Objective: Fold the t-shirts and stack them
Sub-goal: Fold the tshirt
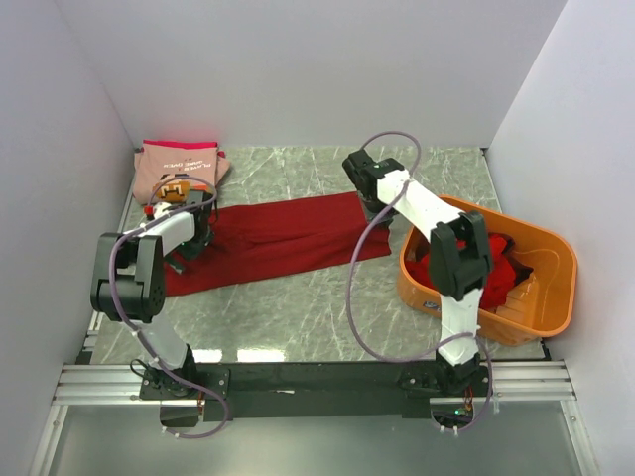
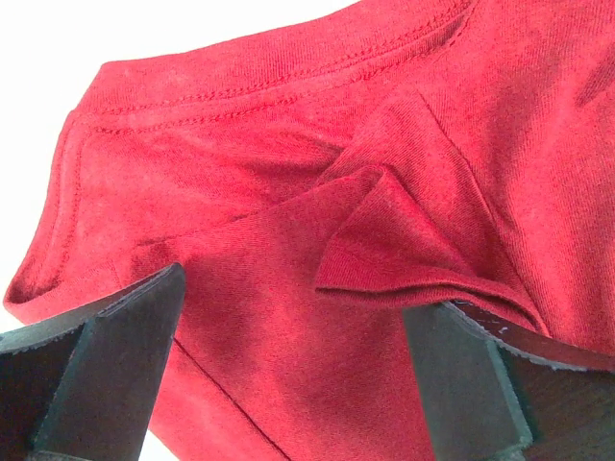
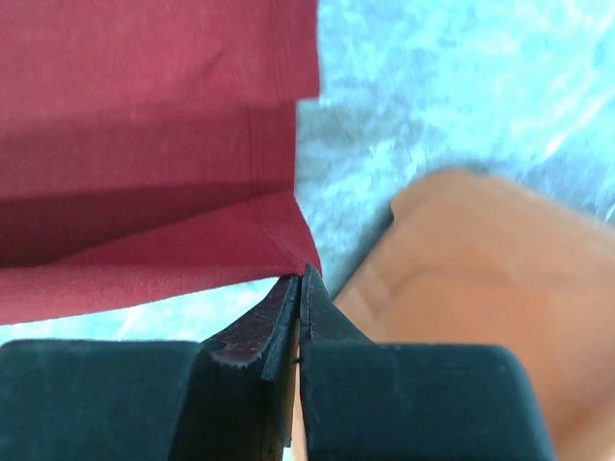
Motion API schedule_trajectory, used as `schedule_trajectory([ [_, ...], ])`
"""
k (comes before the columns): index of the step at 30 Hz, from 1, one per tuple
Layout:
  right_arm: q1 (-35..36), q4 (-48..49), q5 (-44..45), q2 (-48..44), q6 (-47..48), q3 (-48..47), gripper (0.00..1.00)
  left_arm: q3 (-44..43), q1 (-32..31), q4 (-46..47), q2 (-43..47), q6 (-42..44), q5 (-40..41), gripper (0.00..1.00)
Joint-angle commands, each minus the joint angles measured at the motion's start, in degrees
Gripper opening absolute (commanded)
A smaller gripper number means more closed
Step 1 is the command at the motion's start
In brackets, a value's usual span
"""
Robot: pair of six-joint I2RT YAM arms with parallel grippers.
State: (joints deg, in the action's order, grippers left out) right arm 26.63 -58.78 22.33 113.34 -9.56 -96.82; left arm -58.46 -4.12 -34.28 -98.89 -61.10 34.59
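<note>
A dark red t-shirt (image 1: 278, 238), folded into a long strip, lies across the table's middle. My left gripper (image 1: 193, 236) is open over its left, collar end. In the left wrist view (image 2: 300, 307) both fingers straddle the red cloth (image 2: 240, 192), and a small fold lies on the right finger (image 2: 480, 384). My right gripper (image 1: 372, 208) is at the strip's right end. Its jaws (image 3: 301, 279) are shut with the shirt's corner (image 3: 279, 240) running into the tips. A pink folded t-shirt (image 1: 179, 161) lies at the back left.
An orange plastic tub (image 1: 556, 297) stands at the right with more dark red shirts (image 1: 506, 268) inside; its wall also shows in the right wrist view (image 3: 480, 259). White walls enclose the marble table (image 1: 298, 317) on three sides.
</note>
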Motion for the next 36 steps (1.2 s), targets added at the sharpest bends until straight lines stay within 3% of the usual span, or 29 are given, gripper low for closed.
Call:
schedule_trajectory([
  [1, -1.41, -1.77, 1.14, 5.30, 4.90, -5.99, 0.04, -2.71, 0.43, -0.17, -1.48, -0.25, 2.15, 0.99],
  [5, -3.77, -0.37, 1.58, 13.81, 6.92, -15.75, 0.06, -3.86, 0.60, -0.78, -2.09, -0.95, 2.68, 0.99],
  [7, -4.57, -5.16, 3.67, 17.51, 6.06, -24.97, 0.23, -5.17, 0.60, -1.83, -2.44, -1.30, 2.94, 0.99],
  [9, -4.92, -7.74, 8.77, 21.74, 4.38, -31.91, 0.48, -5.96, 0.60, -2.28, -2.45, -1.65, 3.29, 0.99],
  [10, -4.84, -8.62, 8.96, 22.18, 4.38, -32.81, 0.52, -6.49, 0.60, -2.45, -2.45, -1.57, 3.21, 0.99],
  [12, -4.75, -6.88, 6.26, 20.09, 4.29, -30.04, 0.56, -6.93, 0.60, -2.81, -2.45, -1.65, 3.12, 0.99],
  [17, -3.08, 8.05, -6.22, 7.87, 7.18, -14.92, 0.58, -6.67, 0.60, -2.63, -2.01, -1.92, 2.76, 1.00],
  [18, -2.73, 9.72, -8.68, 7.08, 7.19, -12.37, 0.69, -6.76, 0.60, -2.54, -2.27, -2.00, 2.42, 1.00],
  [22, -0.71, 13.96, -19.23, 9.95, 6.32, -13.39, 0.71, -6.93, 0.60, -2.28, -3.59, -2.53, 1.10, 0.99],
  [30, 0.88, 14.05, -22.15, 20.69, 3.33, -22.80, 0.72, -5.36, 0.08, -1.40, -4.99, -3.23, -1.19, 0.99],
  [36, 0.88, 17.56, -24.00, 17.10, 0.86, -9.22, 0.72, -2.98, -0.89, -1.13, -4.38, -3.76, -2.16, 0.99],
])
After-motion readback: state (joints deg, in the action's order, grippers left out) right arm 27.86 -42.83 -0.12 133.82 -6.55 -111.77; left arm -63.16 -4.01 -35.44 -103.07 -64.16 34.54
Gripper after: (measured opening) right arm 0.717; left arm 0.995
